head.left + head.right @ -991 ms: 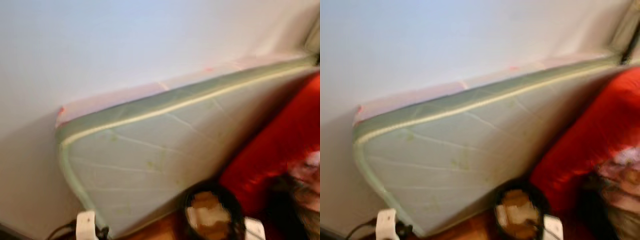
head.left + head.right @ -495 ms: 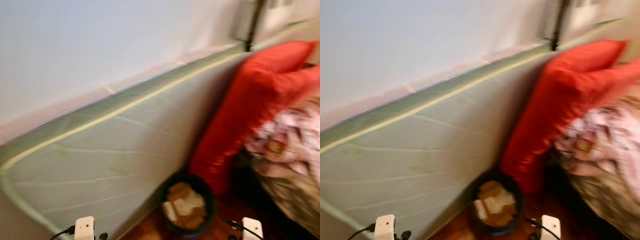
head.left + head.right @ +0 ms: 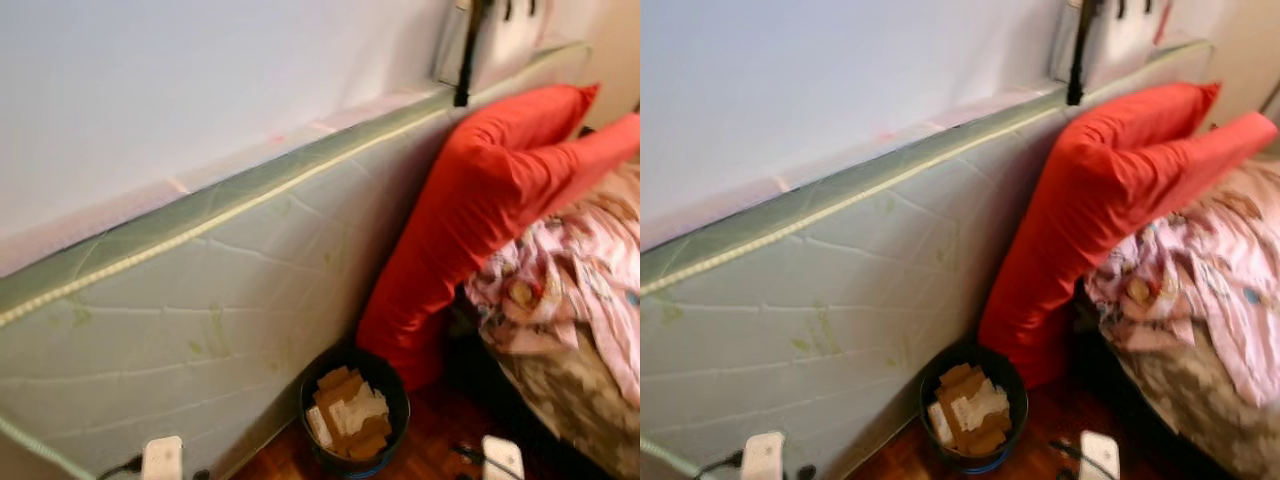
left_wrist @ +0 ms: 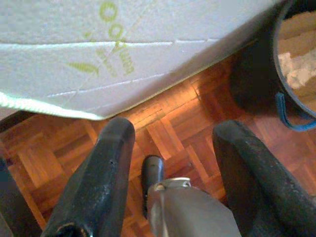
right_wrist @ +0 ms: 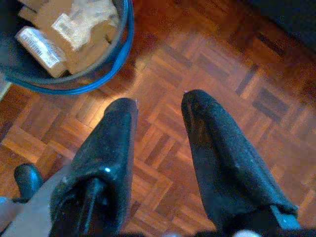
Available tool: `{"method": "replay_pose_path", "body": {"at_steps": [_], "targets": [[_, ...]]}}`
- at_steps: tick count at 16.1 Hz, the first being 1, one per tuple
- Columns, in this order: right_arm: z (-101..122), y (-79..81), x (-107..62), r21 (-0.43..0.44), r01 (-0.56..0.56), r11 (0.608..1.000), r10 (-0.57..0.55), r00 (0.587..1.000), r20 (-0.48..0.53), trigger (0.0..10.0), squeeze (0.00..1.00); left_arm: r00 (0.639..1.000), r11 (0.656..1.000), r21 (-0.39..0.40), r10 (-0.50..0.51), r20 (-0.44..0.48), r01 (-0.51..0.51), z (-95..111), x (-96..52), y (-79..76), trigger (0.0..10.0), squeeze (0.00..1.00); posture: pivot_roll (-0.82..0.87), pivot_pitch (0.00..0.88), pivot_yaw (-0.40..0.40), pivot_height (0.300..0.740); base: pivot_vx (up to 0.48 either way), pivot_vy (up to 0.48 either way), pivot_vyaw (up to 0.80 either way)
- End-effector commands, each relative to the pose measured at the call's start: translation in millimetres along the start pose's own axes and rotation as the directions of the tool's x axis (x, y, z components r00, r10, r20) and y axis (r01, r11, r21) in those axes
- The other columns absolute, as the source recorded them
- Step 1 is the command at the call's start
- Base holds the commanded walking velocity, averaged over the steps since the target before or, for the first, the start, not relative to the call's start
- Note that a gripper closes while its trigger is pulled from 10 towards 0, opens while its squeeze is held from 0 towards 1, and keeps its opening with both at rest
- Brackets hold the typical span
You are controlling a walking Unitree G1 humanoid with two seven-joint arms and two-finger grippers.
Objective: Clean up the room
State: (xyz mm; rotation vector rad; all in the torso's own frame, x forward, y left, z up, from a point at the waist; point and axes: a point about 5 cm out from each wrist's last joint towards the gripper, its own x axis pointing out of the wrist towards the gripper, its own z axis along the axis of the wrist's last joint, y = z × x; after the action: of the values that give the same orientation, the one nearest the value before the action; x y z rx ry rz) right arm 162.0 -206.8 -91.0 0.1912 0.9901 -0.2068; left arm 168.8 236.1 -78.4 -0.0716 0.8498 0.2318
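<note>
A black waste bin (image 3: 354, 410) with cardboard scraps stood on the parquet floor (image 5: 207, 74), low in the centre of the head view.

A pale mattress (image 3: 200, 330) leaned on the wall at the left, and a red pillow (image 3: 470, 210) rose just right of the bin, beside a bed with pink bedding (image 3: 570, 280). The left gripper (image 4: 173, 133) and the right gripper (image 5: 159, 106) hung above the floor near the bin, fingers apart, with nothing between them.
</note>
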Motion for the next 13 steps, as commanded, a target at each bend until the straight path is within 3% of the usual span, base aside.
{"method": "replay_pose_path", "body": {"at_steps": [1, 6, 13], "targets": [[1.0, 26.8, 2.6, -0.043, -0.115, 0.992, 0.114, 0.993, -0.037, 10.0, 0.0, 0.994, 0.983, 0.147, -0.109, -0.023, 0.111, -7.2, -0.5, -27.7, 10.0, 0.0, 0.01, 0.096, -0.027, 0.74, 0.0, -0.409, -0.76], [-0.1, 26.5, 2.4, -0.061, -0.117, 0.991, 0.114, 0.993, -0.042, 10.0, 0.0, 0.994, 0.983, 0.15, -0.107, -0.032, 0.111, -8.7, -0.8, -27.4, 10.0, 0.0, 0.0, 0.069, -0.023, 0.74, 0.0, -0.407, -0.74], [-1.4, 26.9, 2.0, -0.048, -0.118, 0.992, 0.117, 0.993, -0.031, 10.0, 0.0, 0.994, 0.983, 0.15, -0.105, -0.036, 0.11, -9.4, -1.0, -25.1, 10.0, 0.0, 0.0, 0.035, -0.017, 0.74, 0.0, -0.408, 0.0]]}}
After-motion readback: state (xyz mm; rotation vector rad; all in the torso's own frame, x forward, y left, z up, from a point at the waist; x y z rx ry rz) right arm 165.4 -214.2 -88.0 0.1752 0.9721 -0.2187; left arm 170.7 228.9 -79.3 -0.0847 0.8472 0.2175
